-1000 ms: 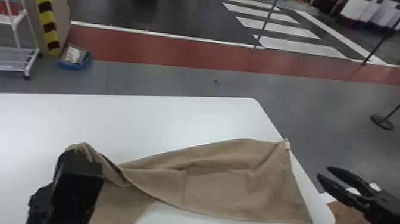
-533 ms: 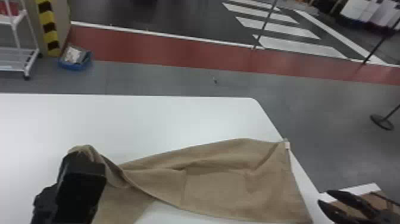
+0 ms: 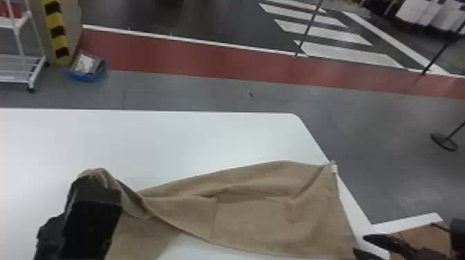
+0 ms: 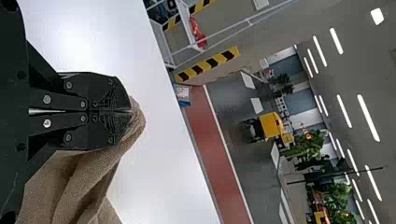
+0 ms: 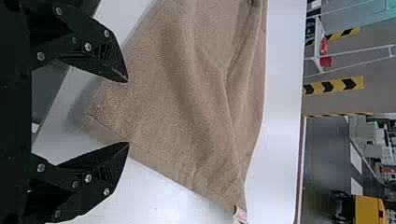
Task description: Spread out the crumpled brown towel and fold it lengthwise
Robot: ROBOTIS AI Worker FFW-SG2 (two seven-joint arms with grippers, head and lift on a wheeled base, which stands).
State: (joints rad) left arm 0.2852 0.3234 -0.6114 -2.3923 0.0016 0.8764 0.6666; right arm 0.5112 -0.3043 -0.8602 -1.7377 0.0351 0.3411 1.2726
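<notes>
Closer to the towel's near right corner, and lower in the head view, the right gripper point(image 3: 360, 244) has been brought since the earlier frames.

In the head view, the towel point(image 3: 263, 214) is seen stretched across the table point(image 3: 207, 138), creased and partly folded over, with its near edge partly cut off by the bottom of the view. Its left end is bunched at the left gripper point(image 3: 91, 211), by whose dark body the fingertips are hidden. A small white tag point(image 3: 334, 168) is seen at the far right corner. The right gripper is cut off at the lower right, and a brown surface point(image 3: 422, 240) behind it is hard to make out.

In the left wrist view, the towel is pinched between the closed fingers of the left gripper point(image 4: 130, 112); the bit between the tips is hidden, and the hanging cloth is cut off by the view's border.

In the right wrist view, the right gripper point(image 5: 128, 112) is spread wide and empty, with the towel's hemmed corner seen between its fingers; whether the cloth is touched cannot be told.
</notes>
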